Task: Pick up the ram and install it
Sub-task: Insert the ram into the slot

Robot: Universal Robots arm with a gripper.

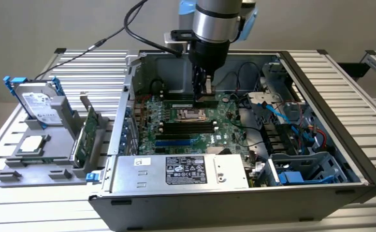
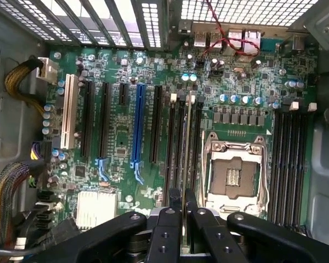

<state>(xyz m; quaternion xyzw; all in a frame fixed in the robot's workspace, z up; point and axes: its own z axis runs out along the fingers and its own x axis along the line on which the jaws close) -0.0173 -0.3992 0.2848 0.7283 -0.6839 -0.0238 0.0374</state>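
We see the claw (image 2: 183, 204) pinched narrow on the ram (image 2: 186, 142), upper middle of the exterior view, over the black memory slots (image 2: 173, 148); if it tips sideways, it could miss and jam.

Slatted alu table (image 1: 342, 72) w/ open PC case (image 1: 226, 211) & grey parts tray (image 1: 39, 167) directly on it
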